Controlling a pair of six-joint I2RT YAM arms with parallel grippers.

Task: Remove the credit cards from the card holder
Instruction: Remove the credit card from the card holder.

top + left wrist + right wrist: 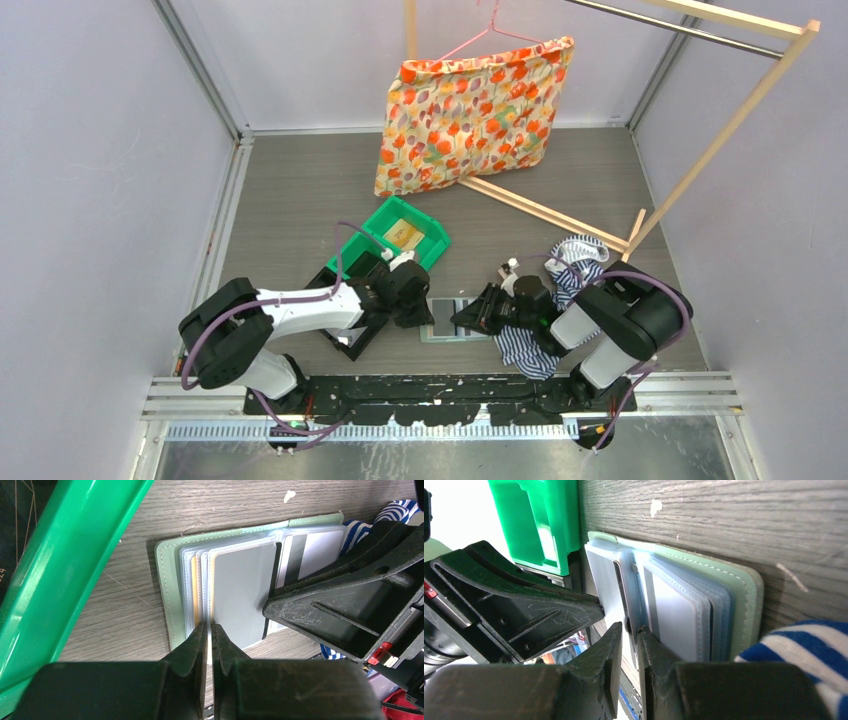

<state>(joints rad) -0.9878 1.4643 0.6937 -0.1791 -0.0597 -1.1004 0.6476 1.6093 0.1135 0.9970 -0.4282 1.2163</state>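
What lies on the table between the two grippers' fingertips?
The open sage-green soft bifold card holder fills the stretch between left gripper and right gripper, shown in the top view.

Card holder [169, 600]: sage-green soft bifold, lying open and flat on the table, clear sleeves fanned. Cards [245, 592]: grey one in the front sleeve, tan-gold edge behind it, white dark-striped one on the right leaf; all sleeved.

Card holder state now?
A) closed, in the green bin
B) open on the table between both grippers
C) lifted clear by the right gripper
B: the card holder lies open on the table, sleeves fanned, with the left gripper at one edge and the right gripper at its middle.
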